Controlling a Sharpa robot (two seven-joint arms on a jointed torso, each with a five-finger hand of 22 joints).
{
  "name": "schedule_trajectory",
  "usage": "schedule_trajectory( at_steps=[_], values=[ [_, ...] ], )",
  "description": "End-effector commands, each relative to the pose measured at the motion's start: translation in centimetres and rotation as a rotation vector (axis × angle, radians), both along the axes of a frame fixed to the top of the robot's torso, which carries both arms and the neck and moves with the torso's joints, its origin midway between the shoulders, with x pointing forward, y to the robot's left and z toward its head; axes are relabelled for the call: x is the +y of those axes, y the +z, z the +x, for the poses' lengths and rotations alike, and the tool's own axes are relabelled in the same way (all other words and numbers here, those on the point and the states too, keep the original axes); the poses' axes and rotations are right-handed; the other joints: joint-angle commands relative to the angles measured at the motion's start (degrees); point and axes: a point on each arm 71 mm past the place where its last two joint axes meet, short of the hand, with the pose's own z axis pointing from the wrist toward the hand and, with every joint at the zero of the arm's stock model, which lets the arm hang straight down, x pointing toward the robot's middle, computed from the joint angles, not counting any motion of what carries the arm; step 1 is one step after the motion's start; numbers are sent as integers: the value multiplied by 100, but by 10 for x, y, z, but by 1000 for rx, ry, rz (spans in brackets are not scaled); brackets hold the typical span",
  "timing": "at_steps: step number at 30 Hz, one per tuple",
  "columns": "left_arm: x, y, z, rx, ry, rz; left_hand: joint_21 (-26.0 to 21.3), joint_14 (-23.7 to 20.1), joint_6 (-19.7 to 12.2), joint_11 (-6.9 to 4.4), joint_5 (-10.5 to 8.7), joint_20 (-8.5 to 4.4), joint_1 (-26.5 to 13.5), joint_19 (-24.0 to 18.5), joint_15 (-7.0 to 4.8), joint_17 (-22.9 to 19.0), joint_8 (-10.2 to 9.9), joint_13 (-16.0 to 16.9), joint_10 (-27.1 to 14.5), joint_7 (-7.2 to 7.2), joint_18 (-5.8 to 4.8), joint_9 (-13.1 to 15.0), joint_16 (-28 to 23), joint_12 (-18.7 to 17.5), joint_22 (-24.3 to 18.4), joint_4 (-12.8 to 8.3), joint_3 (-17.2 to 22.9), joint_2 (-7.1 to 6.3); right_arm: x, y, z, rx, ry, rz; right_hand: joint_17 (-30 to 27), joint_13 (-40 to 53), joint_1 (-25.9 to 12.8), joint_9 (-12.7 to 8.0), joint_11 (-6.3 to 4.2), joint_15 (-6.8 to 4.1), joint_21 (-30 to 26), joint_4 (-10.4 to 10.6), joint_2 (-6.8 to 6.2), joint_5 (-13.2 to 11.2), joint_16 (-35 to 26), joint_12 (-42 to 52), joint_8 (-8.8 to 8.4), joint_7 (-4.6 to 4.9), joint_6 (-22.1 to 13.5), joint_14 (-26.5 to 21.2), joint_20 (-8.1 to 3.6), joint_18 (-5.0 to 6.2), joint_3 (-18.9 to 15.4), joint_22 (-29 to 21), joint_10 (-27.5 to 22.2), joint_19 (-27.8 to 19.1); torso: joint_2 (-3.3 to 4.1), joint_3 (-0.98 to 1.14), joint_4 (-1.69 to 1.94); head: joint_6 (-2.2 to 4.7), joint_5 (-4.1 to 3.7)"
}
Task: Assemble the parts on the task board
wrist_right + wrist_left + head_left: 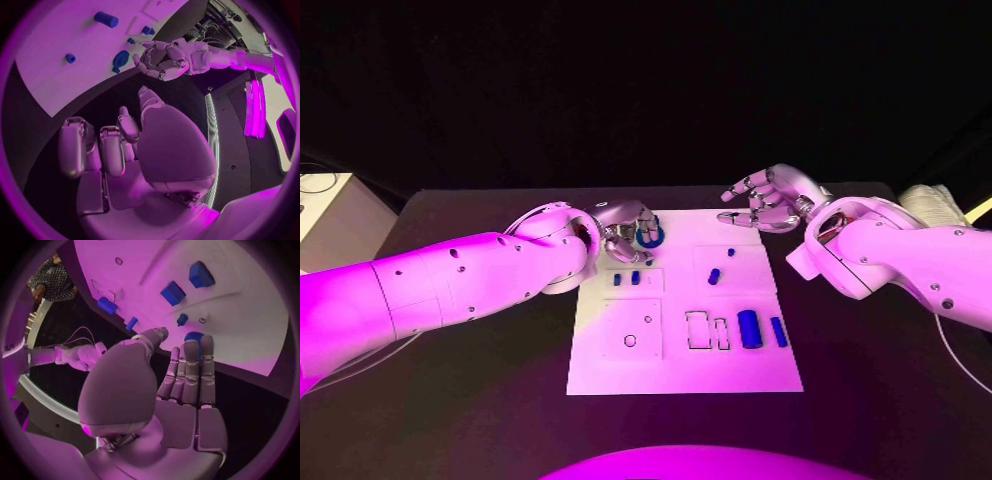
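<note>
Task board (678, 375): white plate, flat at the middle of the black counter (877, 400), with outlined recesses and small holes on its face.

Progress, as judged: early. Most parts lie loose; no recess near the board's front edge looks filled.

Parts:
- Blue ring-shaped piece (652, 237), at the far left corner of the board, right at the left hand's fingertips.
- Two short blue pegs (626, 279), side by side just in front of the ring.
- Two small blue pegs (714, 276) near the board's middle.
- Blue cylinder (749, 329) and slim blue bar (777, 331), side by side at the right, beside empty rectangular outlines.

Left hand (626, 228): fingers part open above the ring, not gripping it.

Right hand (764, 199): off the board's far right corner, fingers apart, holding nothing.
</note>
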Motion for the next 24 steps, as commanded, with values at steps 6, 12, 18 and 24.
schedule_trajectory(
  at_steps=[6,12,18,24],
  values=[
    [-6,-9,-1,38,-41,162,142,233,219,-21,-35,-17,19,81,-18,137,-63,-153,208,-42,76,-209,393,-15,108,25,-51,-23,2,1,-1,-19,19,-9,748,-8,-20,-6,9,-34,-34,1,-17,16,-25,-23,33,-14,-23,366,-6,118,44,563,-50,-15,4,3,-15,-18,-6],
    [-10,-11,0,50,-42,182,204,386,331,-35,-36,-26,16,96,-28,303,-102,-228,366,-37,76,-311,625,-16,159,41,-34,-6,3,1,-1,-19,21,-8,748,-8,-20,-6,9,-34,-34,1,-17,16,-25,-23,33,-14,-23,366,-6,118,44,563,-50,-15,3,-4,1,-12,-24],
    [-13,-11,2,42,-40,178,252,410,420,-41,-33,-38,89,105,-37,304,-126,-289,474,-20,78,-377,708,-40,196,13,47,49,4,1,-1,-20,22,-7,753,9,-25,-7,7,-35,-21,4,-16,16,-23,-5,36,-15,-23,368,-7,115,45,571,-28,-8,7,-5,-5,-13,-36],
    [-15,-12,4,43,-39,177,330,451,534,-35,-43,-48,166,109,-36,318,-158,-391,550,-7,77,-463,815,-124,259,-25,168,137,4,1,-1,-16,25,-9,753,9,-25,-7,7,-35,-21,4,-16,16,-23,-5,36,-15,-23,368,-7,115,45,571,-28,-8,-3,1,0,-21,-40]
  ],
)
